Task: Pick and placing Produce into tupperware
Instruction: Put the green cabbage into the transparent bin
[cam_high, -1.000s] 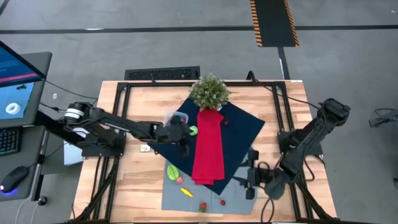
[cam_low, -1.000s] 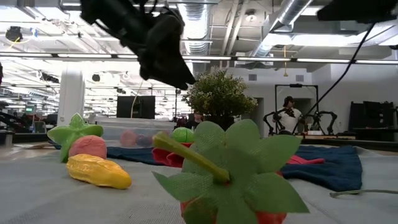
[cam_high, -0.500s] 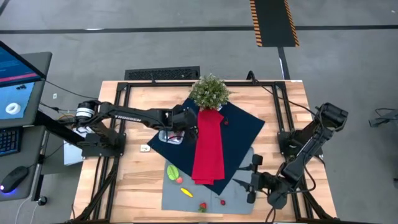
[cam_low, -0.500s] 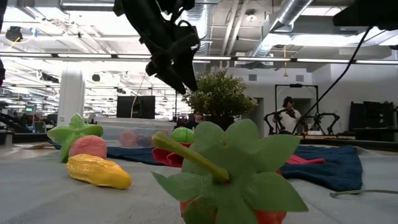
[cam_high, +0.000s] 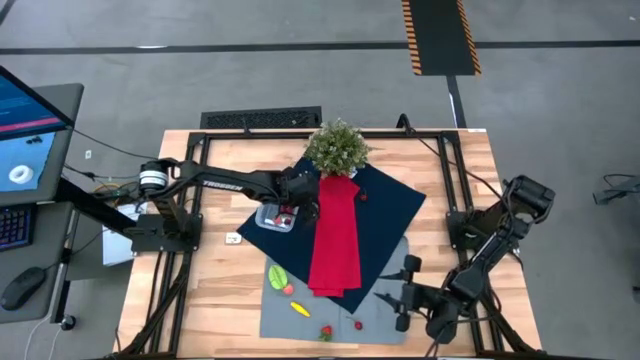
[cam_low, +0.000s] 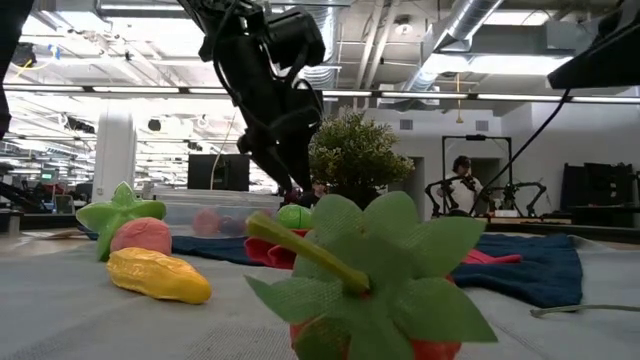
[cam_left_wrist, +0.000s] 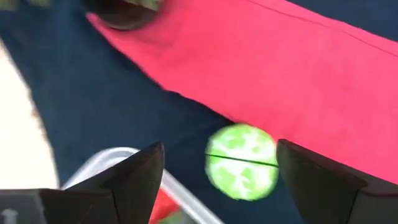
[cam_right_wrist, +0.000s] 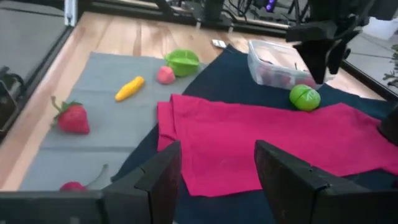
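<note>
the high view looks straight down on the whole table (cam_high: 440, 170); the low view sits level at its surface. both wrist views share the green ball (cam_left_wrist: 241, 162) beside the red cloth (cam_right_wrist: 280, 140).

A light wooden worktop (cam_high: 230, 300) on a black metal frame stands on a grey concrete floor (cam_high: 250, 70). Beyond the worktop, a yellow-and-black striped strip (cam_high: 440, 37) marks that floor. Left of the worktop sits a lit monitor (cam_high: 25, 130). Behind the worktop, silver ceiling ducts (cam_low: 470, 25) run above a person (cam_low: 465, 180).
</note>
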